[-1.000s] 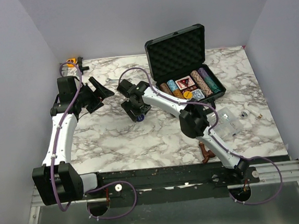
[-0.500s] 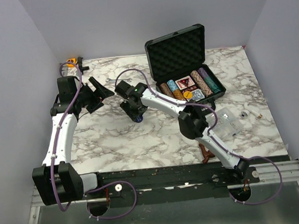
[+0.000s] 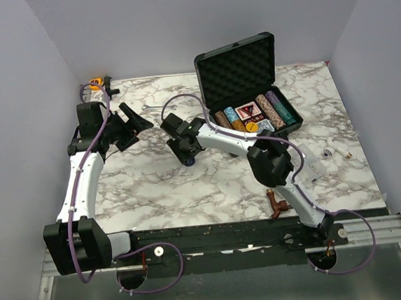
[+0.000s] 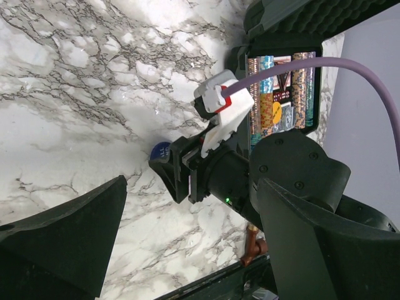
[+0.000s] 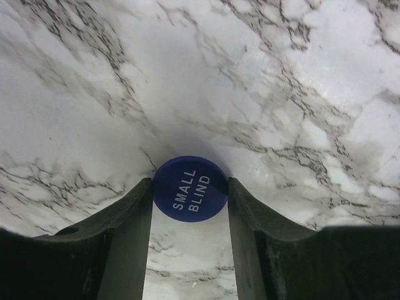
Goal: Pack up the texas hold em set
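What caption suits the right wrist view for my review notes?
Right hand with both fingers against the edges of a blue SMALL BLIND disc lying on the marble table.

Colours and patterns, this entry.
Dark blue disc (image 5: 190, 188), white lettering; white marble surface (image 3: 155, 189), grey-black veining; black case (image 3: 239, 66) at 1 o'clock in the top view, striped chips (image 3: 266, 111).

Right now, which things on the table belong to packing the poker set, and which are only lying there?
Part of the job: black case, poker chips, red card deck, blue SMALL BLIND disc.
Only lying there: clear plastic box, brown pipe fitting, orange object.
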